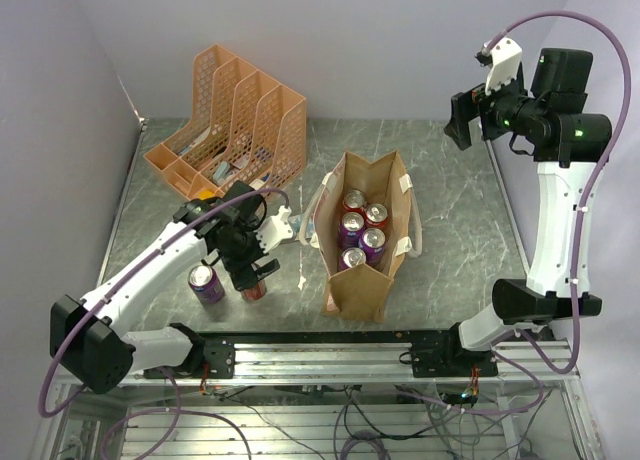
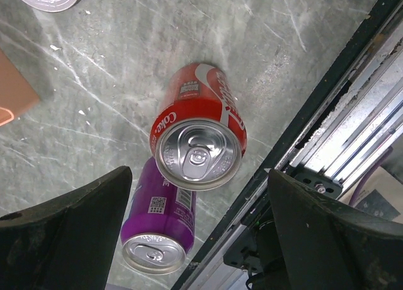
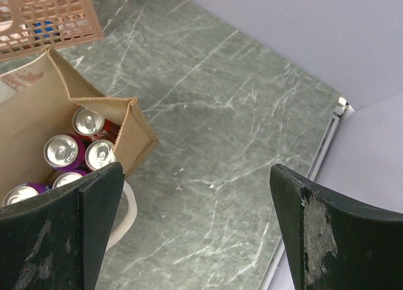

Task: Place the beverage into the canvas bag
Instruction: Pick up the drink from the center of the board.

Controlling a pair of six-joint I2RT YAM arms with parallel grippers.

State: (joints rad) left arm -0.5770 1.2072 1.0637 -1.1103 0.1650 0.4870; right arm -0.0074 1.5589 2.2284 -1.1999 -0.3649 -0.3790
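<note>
We find the left gripper (image 2: 198, 239) fully open and empty, poised above the upright red can (image 2: 198, 135), which stands on the table (image 1: 450, 230) beside a purple can (image 2: 157, 230), left of the canvas bag (image 1: 358, 290). The right gripper (image 3: 195, 227), likewise wide open, holds nothing, raised at far right

Both arms are built of white shell links with black joint housings: the left arm (image 1: 150, 270) and the right arm (image 1: 550, 220). A purple cable (image 1: 592, 180) loops along the right arm, and a second cable (image 1: 55, 365) of the same colour runs along the left. A green light (image 1: 580, 133) glows on the right wrist block. The left gripper (image 1: 255, 277) and right gripper (image 1: 460, 130) are black, and the right fingers (image 3: 324, 233) are broad wedges, scuffed grey
</note>
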